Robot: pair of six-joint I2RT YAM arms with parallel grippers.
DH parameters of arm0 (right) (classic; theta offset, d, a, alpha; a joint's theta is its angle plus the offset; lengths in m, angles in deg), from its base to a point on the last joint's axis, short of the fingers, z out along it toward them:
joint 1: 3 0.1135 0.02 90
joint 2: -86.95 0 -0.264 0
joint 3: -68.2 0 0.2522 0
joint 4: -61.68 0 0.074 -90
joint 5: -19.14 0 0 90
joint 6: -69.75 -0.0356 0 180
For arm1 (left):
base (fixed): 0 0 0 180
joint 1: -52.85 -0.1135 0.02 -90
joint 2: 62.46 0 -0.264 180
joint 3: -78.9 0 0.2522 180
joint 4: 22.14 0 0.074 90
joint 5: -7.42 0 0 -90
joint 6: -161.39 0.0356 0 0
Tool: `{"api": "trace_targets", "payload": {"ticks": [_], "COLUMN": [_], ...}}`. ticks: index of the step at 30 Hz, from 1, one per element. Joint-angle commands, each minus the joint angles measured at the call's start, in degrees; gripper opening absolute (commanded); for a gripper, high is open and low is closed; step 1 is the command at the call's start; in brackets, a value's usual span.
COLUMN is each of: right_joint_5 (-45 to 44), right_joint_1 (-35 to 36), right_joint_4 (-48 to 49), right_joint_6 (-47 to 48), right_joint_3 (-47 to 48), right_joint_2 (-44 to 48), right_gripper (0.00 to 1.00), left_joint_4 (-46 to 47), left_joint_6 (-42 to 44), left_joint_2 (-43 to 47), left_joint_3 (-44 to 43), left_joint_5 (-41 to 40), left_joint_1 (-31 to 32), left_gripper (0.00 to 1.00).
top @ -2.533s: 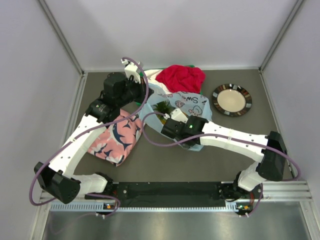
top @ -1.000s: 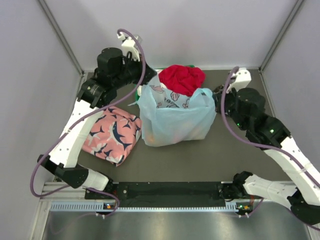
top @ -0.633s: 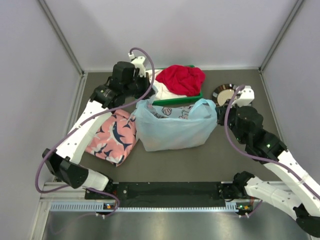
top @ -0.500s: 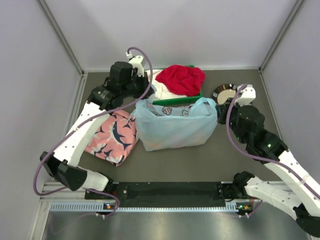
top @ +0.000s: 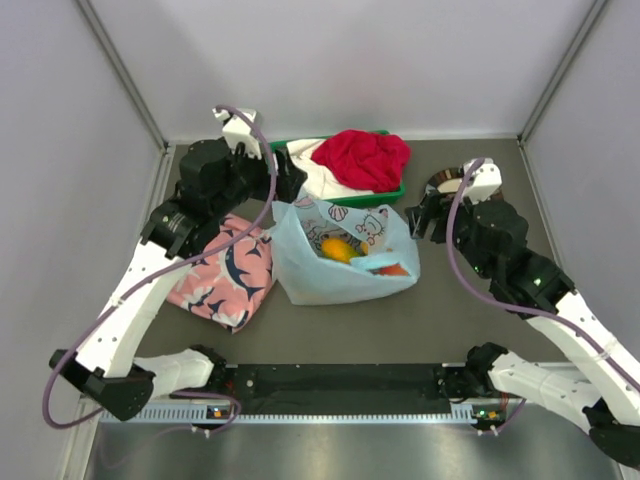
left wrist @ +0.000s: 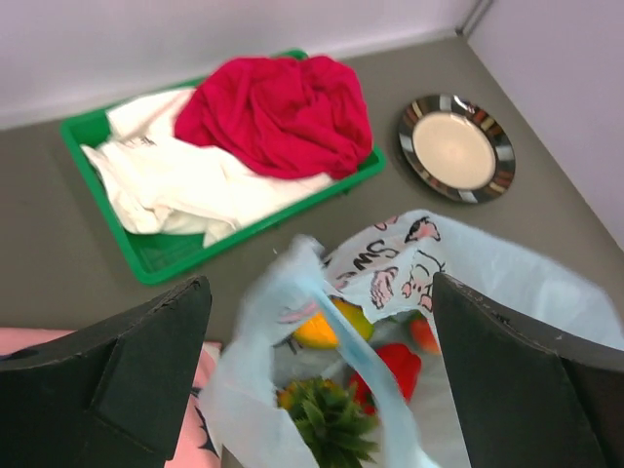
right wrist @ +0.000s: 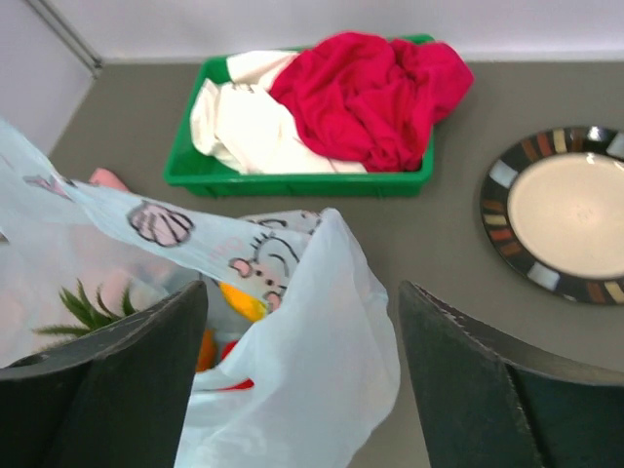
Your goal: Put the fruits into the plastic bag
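Observation:
The light-blue plastic bag (top: 340,262) sits slumped mid-table, its mouth open upward. Inside it lie the yellow-orange mango (top: 338,248) and the red fruit (top: 396,268). In the left wrist view the pineapple (left wrist: 327,424), mango (left wrist: 327,327), red fruit (left wrist: 398,366) and peach (left wrist: 421,333) all rest in the bag (left wrist: 546,283). My left gripper (top: 288,183) hangs open above the bag's left handle, not touching it. My right gripper (top: 420,220) is open by the bag's right edge; in the right wrist view the bag's rim (right wrist: 327,361) lies loose between the jaws.
A green tray (top: 385,192) of red and white clothes stands behind the bag. A striped-rim plate (top: 445,182) lies at the back right, partly hidden by my right arm. The pink shark-print cloth (top: 225,275) lies left of the bag.
Both grippers have opened and let go of the bag's handles. The bag has dropped and slumped open, showing the fruits. Both arms have drawn slightly away from it.

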Motion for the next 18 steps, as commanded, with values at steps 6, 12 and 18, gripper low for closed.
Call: {"api": "trace_targets", "payload": {"ticks": [6, 12, 18], "right_joint_5": [6.60, 20.56, 27.00], "right_joint_1": [-3.42, -18.15, -28.64], "right_joint_4": [0.44, 0.53, -0.08], "right_joint_6": [4.35, 1.98, 0.75], "right_joint_3": [10.12, 11.10, 8.56], "right_joint_2": [-4.12, -7.20, -5.72], "right_gripper": [0.86, 0.86, 0.87], "left_joint_4": [6.91, 8.13, 8.75], "left_joint_6": [2.57, -2.96, -4.89], "left_joint_2": [2.40, -0.33, 2.04], "left_joint_3": [-0.12, -0.13, 4.61], "left_joint_5": [-9.15, 2.61, 7.71], "left_joint_1": [-1.30, -17.44, -29.49], "left_gripper": [0.99, 0.99, 0.99]}}
